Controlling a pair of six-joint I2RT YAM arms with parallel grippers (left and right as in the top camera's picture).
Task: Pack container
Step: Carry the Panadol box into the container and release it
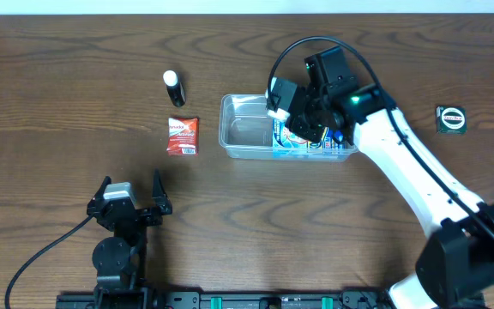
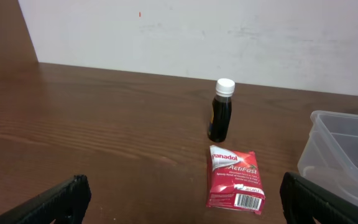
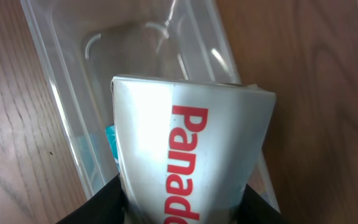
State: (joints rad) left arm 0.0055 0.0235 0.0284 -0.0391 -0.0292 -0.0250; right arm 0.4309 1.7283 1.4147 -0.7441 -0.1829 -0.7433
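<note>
- Pinched by the right gripper (image 3: 179,205), a white Panadol box (image 3: 191,155) hung over the container (image 1: 245,129).
- That container was a clear, shallow, round-cornered tub just right of a red sachet (image 1: 183,136), with what looked like blue packs (image 1: 303,146) at its right end.
- Well apart, the left gripper (image 1: 130,180) gaped wide and empty.

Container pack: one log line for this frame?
right gripper: shut on white Panadol box over container | left gripper: open, holding nothing | container: blue item inside | table: red Panadol box, bottle
</note>
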